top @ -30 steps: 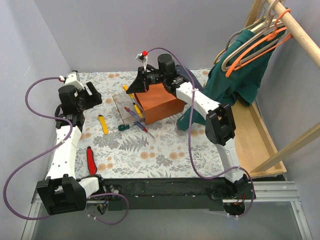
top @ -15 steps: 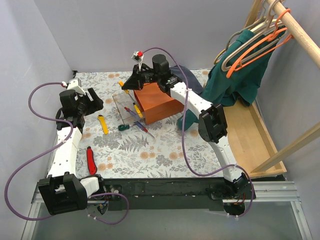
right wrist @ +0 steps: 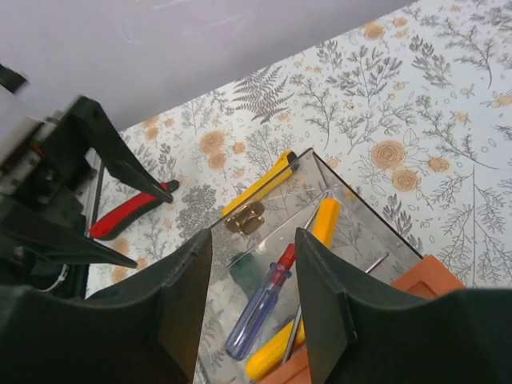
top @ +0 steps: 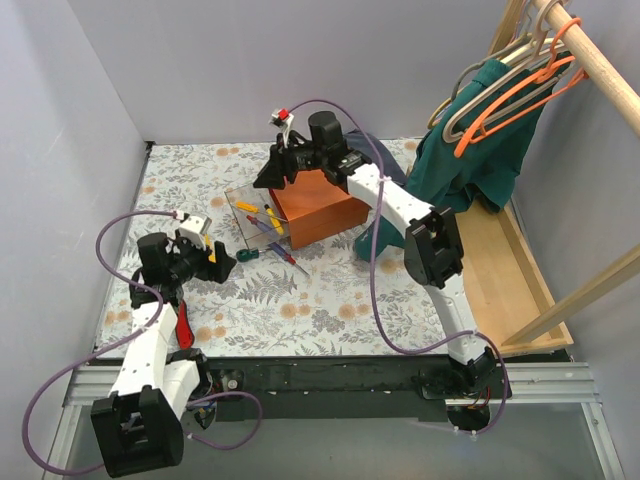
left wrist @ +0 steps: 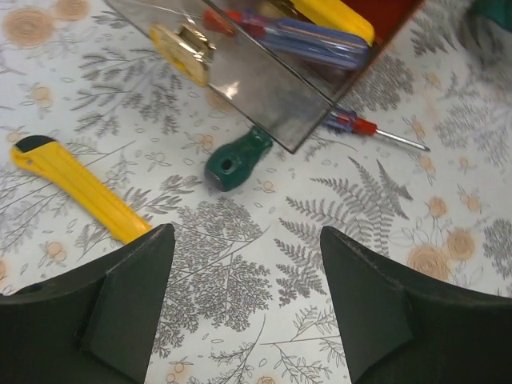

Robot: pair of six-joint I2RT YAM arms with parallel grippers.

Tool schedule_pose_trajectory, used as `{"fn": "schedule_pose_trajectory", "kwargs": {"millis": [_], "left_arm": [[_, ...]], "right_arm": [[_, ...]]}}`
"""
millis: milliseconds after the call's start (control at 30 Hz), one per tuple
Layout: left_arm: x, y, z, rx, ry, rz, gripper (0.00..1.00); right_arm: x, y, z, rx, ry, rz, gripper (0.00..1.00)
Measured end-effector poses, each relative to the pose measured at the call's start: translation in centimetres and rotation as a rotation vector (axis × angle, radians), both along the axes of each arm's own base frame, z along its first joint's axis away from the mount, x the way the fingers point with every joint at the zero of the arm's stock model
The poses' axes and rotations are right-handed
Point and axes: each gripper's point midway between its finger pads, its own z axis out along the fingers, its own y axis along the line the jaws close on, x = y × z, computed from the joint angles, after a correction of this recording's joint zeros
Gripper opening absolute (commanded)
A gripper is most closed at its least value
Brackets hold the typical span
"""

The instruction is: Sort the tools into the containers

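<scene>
On your far left the chunky red-handled tool (top: 183, 325) lies flat on the floral surface (top: 330, 300). Your left fingers (left wrist: 120, 304) hang spread and empty above a yellow-handled cutter (left wrist: 76, 188) and a green-handled screwdriver (left wrist: 238, 158), which reaches the lower edge of the clear box (left wrist: 264, 96). That clear box holds a red-and-blue screwdriver (right wrist: 258, 312) and two yellow-handled ones (right wrist: 324, 220). A second red-and-blue screwdriver (left wrist: 360, 126) lies outside, just beside its corner. Your right fingers (right wrist: 180, 304) hover apart over the clear box, gripping nothing. The orange box (top: 320, 205) sits against the clear box on the right, and you cannot see what it holds.
</scene>
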Motion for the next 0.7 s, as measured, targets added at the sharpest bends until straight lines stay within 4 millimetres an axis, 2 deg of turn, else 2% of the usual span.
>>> {"fn": "schedule_pose_trajectory", "kwargs": {"millis": [100, 233, 333, 467, 567, 700], "left_arm": [[-0.3, -0.9, -1.0, 0.012, 0.004, -0.093, 0.7], [-0.4, -2.1, -3.7, -0.021, 0.075, -0.21, 0.68], [-0.4, -2.3, -5.2, -0.019, 0.085, -0.248, 0.68], [0.3, -2.2, -6.4, -0.003, 0.08, -0.271, 0.66], [1.0, -2.0, -7.5, 0.0, 0.092, -0.275, 0.66], [2.0, -1.8, -7.9, 0.024, 0.068, -0.289, 0.66]], "right_arm": [[-0.2, -1.9, 2.5, 0.015, -0.019, -0.013, 0.54], [0.1, -5.3, 5.7, 0.032, -0.057, -0.06, 0.54], [0.7, -7.4, 6.9, 0.029, -0.076, -0.095, 0.54], [1.5, -8.7, 6.9, 0.01, -0.099, -0.133, 0.54], [1.7, -8.9, 6.1, -0.016, -0.101, -0.142, 0.54], [1.7, -9.3, 4.7, -0.054, -0.094, -0.153, 0.55]]}}
